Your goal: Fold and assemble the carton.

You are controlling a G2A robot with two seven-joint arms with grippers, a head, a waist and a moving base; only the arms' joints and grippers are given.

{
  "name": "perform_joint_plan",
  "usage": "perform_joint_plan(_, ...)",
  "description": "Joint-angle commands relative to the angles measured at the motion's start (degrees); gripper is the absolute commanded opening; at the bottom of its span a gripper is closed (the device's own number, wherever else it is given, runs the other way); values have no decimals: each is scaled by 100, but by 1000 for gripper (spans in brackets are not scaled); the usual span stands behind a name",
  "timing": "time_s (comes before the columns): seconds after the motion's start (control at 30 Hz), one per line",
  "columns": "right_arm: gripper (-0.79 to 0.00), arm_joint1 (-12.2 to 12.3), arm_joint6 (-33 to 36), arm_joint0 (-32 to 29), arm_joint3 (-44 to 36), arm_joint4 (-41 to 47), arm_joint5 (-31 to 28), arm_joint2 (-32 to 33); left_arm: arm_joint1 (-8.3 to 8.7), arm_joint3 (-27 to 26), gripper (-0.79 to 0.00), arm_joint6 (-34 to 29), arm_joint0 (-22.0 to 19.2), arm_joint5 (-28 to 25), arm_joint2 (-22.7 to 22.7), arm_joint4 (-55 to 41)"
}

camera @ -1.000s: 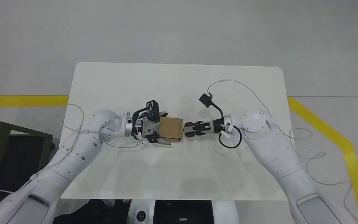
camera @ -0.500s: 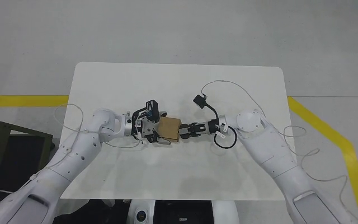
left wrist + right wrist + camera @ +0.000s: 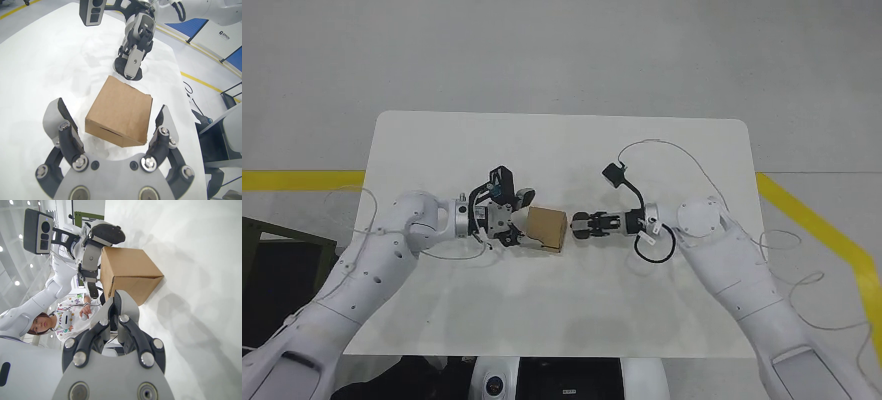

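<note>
Left claw [image 3: 111, 106] stands spread, its fingers straddling one end of the carton [image 3: 545, 228], which sits in the middle of the surface [image 3: 642, 300] between the two arms. Right claw [image 3: 114, 298], fingers pressed together, points at the opposite end, just beside it. The carton's length runs claw to claw, so the left looks better placed to close on it.

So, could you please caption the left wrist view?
Open left pincer flanks the carton; shut right pincer beyond it.
</note>
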Motion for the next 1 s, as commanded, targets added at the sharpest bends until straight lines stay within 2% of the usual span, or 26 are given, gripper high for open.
perform_joint_plan(0.0,-699,31,-100,-73,-51,-20,-140,106,57,-42,0,-30,75,0,-159,-167)
perform_joint_plan(0.07,-631,61,-219,-145,-116,-54,-377,212,113,-88,0,-83,134,0,-339,-336)
perform_joint_plan(0.13,-514,85,-396,-215,-159,-56,-660,325,167,-130,0,-156,190,24,-524,-510)
perform_joint_plan(0.23,-403,112,-644,-292,-210,-107,-1215,466,246,-171,0,-295,268,141,-808,-678)
perform_joint_plan(0.27,-154,123,-740,-298,-207,-191,-1382,515,273,-164,0,-339,289,189,-911,-701)
perform_joint_plan(0.3,0,134,-831,-304,-200,-292,-1519,555,297,-169,0,-377,322,213,-995,-724)
perform_joint_plan(0.5,0,238,-1741,-370,-127,-1371,-2411,985,409,-28,0,-533,459,368,-1442,-666)
perform_joint_plan(0.63,0,288,-2626,-482,-219,-2188,-2842,1299,449,67,0,-529,431,426,-1679,-624)
perform_joint_plan(0.73,0,321,-3348,-564,-406,-3092,-2832,1542,462,136,0,-528,381,456,-1793,-578)
perform_joint_plan(0.83,0,360,-4042,-698,-668,-4068,-2620,1794,467,219,0,-531,318,444,-1870,-556)
perform_joint_plan(0.97,0,414,-4703,-917,-1004,-4940,-2279,2099,470,299,0,-559,235,369,-1927,-471)
